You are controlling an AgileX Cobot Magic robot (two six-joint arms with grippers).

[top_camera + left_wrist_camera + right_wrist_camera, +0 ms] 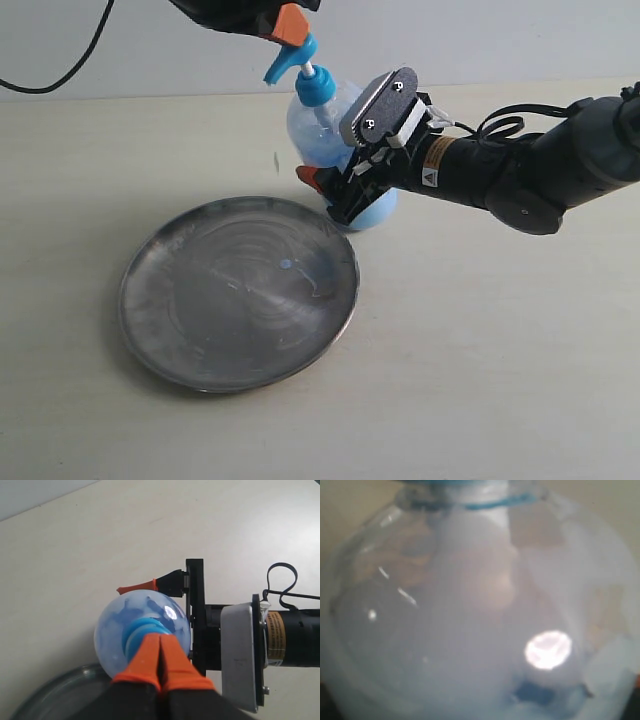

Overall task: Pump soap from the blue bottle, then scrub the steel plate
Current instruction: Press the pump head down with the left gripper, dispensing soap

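Lying on the left, the plate point(200, 340) already carried a small blob of soap point(287, 264), so pumping looked begun while scrubbing was left to do. Just behind its far right rim stood the bottle point(325, 130). The left gripper point(290, 22), fingers pinched together, sat on the pump point(300, 62). The right gripper point(345, 192) clasped the bottle's body with wide-spread fingers.

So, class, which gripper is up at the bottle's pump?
The left gripper, closed, atop the blue pump; the right gripper is lower, around the bottle.
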